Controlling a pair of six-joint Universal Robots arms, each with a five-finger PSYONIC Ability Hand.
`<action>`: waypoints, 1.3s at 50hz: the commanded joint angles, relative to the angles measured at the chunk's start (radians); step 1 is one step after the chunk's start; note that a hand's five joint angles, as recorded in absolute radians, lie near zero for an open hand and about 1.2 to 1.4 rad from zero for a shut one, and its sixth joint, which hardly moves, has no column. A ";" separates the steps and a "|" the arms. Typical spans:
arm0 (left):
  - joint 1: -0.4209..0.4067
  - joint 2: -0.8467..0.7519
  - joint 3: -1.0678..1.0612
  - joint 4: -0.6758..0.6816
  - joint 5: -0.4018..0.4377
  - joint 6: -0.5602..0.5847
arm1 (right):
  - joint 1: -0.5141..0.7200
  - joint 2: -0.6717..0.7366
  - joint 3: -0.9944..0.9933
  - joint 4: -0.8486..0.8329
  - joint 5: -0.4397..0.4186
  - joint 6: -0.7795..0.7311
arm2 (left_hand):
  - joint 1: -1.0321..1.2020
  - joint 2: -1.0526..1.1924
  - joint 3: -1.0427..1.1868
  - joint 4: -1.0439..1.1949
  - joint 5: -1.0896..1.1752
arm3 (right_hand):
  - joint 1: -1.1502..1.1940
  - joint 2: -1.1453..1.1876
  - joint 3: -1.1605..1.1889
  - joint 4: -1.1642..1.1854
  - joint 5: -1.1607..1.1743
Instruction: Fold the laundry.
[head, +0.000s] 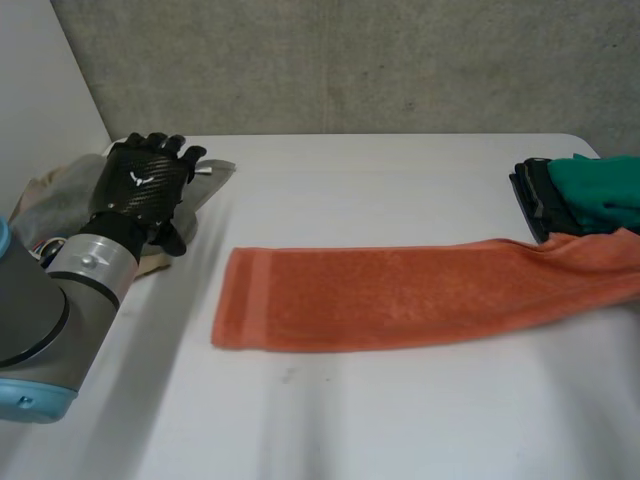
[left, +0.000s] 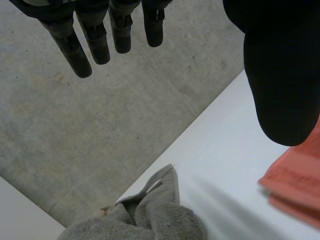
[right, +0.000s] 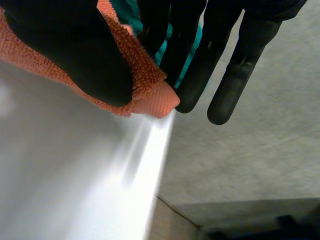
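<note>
An orange towel (head: 400, 295), folded into a long strip, lies across the middle of the white table (head: 400, 420). Its right end lifts off the table toward the right edge. In the right wrist view my right hand (right: 75, 50) pinches a corner of the orange towel (right: 145, 85) between thumb and fingers (right: 240, 60). My left hand (head: 140, 180) rests open at the back left, over a grey cloth (head: 60, 195). In the left wrist view its fingers (left: 90, 40) are straight and hold nothing, with the grey cloth (left: 150, 220) below them and the towel's end (left: 295, 185) beside the thumb.
A teal cloth (head: 600, 185) sits on a black folded item (head: 535, 200) at the table's back right, just behind the towel's raised end. The teal cloth (right: 125, 12) also shows behind my right hand. A grey wall runs behind the table.
</note>
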 joint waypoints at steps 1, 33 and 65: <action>0.007 0.022 -0.019 0.000 -0.002 0.000 | 0.048 -0.002 -0.064 -0.012 0.075 -0.148 | -0.015 -0.037 -0.041 -0.030 -0.050 | 0.294 0.228 0.214 0.200 0.216; -0.010 -0.023 -0.010 0.038 -0.002 -0.015 | 1.056 0.369 -0.308 -0.153 -0.183 -0.205 | -0.015 -0.037 -0.041 -0.030 -0.050 | -0.517 -0.583 -0.597 -0.611 -0.595; -0.311 -0.552 0.416 -0.081 -0.074 -0.058 | 0.665 0.045 0.085 0.054 0.123 0.341 | 0.018 -0.004 -0.008 0.003 -0.017 | -0.678 -0.744 -0.757 -0.772 -0.756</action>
